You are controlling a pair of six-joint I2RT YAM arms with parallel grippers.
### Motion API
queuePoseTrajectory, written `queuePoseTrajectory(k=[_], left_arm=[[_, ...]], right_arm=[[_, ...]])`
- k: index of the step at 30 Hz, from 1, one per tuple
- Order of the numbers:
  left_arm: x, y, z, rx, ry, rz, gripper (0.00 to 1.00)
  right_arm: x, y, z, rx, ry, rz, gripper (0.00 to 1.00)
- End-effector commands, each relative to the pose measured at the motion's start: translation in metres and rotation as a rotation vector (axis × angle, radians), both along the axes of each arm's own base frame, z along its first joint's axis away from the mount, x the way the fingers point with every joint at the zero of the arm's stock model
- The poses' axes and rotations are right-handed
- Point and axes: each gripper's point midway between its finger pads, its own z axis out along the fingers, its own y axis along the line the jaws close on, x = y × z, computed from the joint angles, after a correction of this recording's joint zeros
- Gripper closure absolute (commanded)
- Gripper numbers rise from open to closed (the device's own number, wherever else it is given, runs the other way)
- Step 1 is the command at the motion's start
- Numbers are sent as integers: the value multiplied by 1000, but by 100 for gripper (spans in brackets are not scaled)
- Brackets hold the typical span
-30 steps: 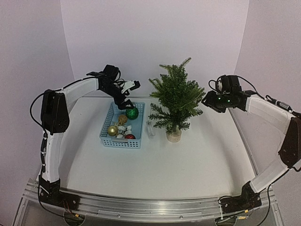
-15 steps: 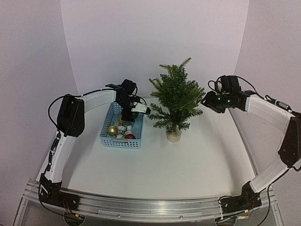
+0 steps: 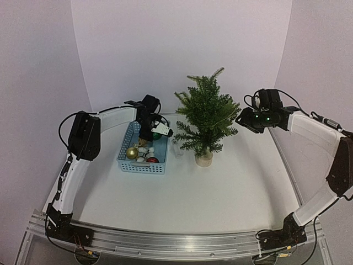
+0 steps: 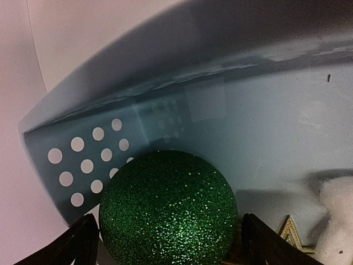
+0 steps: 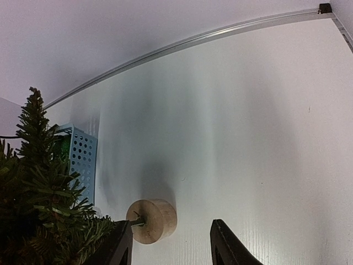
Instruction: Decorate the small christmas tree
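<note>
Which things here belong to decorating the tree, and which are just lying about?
Part of the job:
small christmas tree
blue basket
green glitter ball, straddled by the left claw
gold ball
red ball

Just lying about:
small clear item between basket and tree, too small to identify

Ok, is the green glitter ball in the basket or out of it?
In. The green glitter ball sits inside the blue basket, beside its perforated wall, with fingers of the left gripper on either side.
</note>
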Motion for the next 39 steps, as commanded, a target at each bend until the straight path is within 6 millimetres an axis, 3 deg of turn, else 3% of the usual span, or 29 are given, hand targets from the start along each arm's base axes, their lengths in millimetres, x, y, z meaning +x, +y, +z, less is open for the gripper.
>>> queuePoseTrajectory(k=[1,8,13,24,39], left_arm=[[5,1,-7,32,-10,-6,14],[5,-3,-15,29,-4,-9,27],[5,-6,-1,0,-15,-8,32],[2,-16,75,-187,-58,30,34],[-27,-22,179,-450,-38,36,34]], right_arm=[[3,2,12,8,-32,16,52],[3,0,18,0,-51,16,52],[2,1,23,2,-63,18,52],[2,2,60,21,-143,30,52],[-20,-5,155,52,-364,47,50]])
